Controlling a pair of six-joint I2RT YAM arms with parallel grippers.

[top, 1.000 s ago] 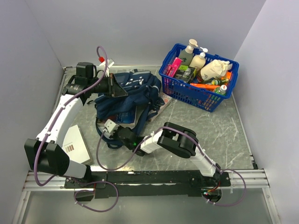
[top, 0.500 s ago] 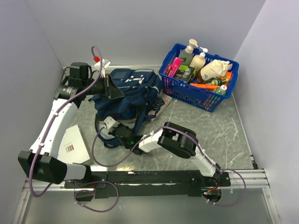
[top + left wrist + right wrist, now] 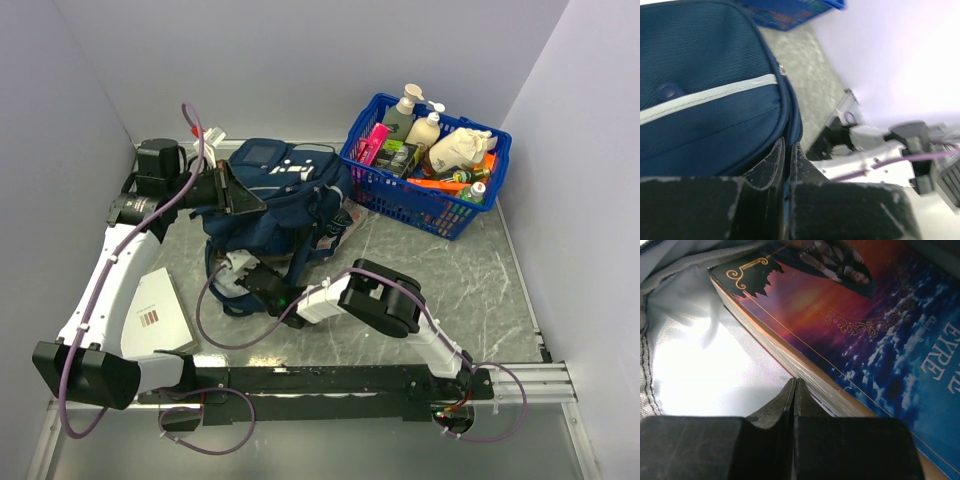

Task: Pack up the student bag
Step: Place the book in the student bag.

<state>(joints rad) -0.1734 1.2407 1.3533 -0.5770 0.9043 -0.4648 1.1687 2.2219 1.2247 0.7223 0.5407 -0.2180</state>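
From above I see the bag [image 3: 290, 180] just left of centre, my left gripper [image 3: 256, 199] at its left edge and right gripper [image 3: 235, 264] in its near-side mouth; left wrist: jaws pinching its seam; right wrist: jaws shut, empty, book [image 3: 850, 330] touching just ahead, slanting down-right.

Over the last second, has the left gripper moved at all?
Yes. The left gripper, shut on the student bag, has shifted left, farther from the blue basket.
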